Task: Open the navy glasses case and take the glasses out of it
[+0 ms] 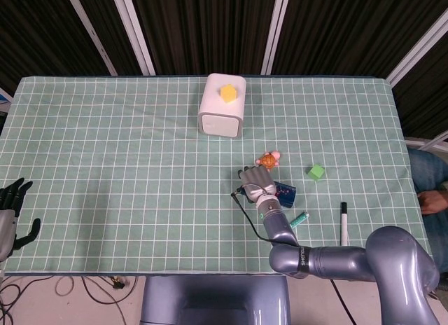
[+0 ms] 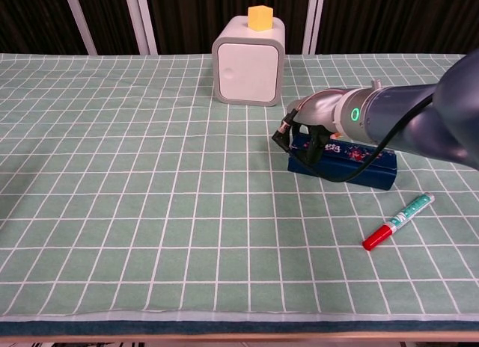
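Head view: bench (image 1: 105, 136) draped in pale green cloth with a white grid, dark slatted wall behind. Near the far middle, a white rounded plastic box (image 1: 222, 115) topped by a yellow block (image 1: 228, 93). Right of centre, the right hand (image 1: 256, 182) laid over the left end of the navy rectangular glasses case (image 1: 285, 192), lid down; whether gripping, cannot tell. Just beyond, a small orange and pink toy (image 1: 267, 159). Further right, a green cube (image 1: 316, 172), a teal marker (image 1: 299, 219), a black marker (image 1: 344, 223). At the lower left edge, the left hand (image 1: 12, 216), off the bench, fingers spread, empty.

Chest view: forearm with a green light reaching across the case (image 2: 344, 162); hand in plain view beyond the wrist, dark fingers at the case's left end. Marker (image 2: 398, 221) with a red cap lying near.
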Robot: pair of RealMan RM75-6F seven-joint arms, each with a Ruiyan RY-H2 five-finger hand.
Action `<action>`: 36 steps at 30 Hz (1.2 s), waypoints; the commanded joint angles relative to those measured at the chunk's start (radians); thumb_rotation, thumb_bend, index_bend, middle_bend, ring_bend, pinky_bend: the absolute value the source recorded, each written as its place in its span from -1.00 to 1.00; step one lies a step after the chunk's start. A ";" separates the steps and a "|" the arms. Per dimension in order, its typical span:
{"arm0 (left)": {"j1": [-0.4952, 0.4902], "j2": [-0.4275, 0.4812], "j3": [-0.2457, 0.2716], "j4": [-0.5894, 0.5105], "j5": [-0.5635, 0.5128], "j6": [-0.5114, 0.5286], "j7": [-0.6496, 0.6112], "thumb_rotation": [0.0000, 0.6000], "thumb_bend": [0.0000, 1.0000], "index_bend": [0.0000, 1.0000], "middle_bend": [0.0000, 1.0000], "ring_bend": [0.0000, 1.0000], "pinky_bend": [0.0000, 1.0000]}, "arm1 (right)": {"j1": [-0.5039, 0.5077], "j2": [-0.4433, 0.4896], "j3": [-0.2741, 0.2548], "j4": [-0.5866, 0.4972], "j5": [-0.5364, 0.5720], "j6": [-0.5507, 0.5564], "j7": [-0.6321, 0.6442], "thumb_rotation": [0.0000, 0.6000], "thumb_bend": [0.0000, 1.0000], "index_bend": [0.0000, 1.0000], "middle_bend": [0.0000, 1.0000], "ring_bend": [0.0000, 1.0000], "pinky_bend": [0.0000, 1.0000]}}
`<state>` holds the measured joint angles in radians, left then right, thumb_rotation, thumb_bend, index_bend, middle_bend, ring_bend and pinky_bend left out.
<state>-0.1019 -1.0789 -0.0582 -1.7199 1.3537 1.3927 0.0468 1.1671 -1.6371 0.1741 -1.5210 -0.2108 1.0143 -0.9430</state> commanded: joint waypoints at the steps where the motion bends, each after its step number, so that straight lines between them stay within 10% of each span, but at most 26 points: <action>1: 0.000 0.001 0.000 -0.001 -0.001 0.000 -0.001 1.00 -0.13 -0.90 -1.00 -1.00 -1.00 | -0.001 0.004 0.000 -0.004 -0.001 -0.005 0.003 1.00 -0.05 -0.41 -0.46 0.04 -0.34; 36: -0.002 0.008 0.001 -0.012 -0.009 -0.013 -0.014 1.00 -0.12 -0.90 -1.00 -1.00 -1.00 | 0.032 0.149 -0.014 -0.055 -0.030 -0.307 0.169 1.00 0.56 -0.40 -0.29 0.23 -0.21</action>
<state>-0.1037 -1.0711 -0.0570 -1.7314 1.3447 1.3797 0.0326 1.1888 -1.5066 0.1664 -1.5741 -0.2512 0.7399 -0.7971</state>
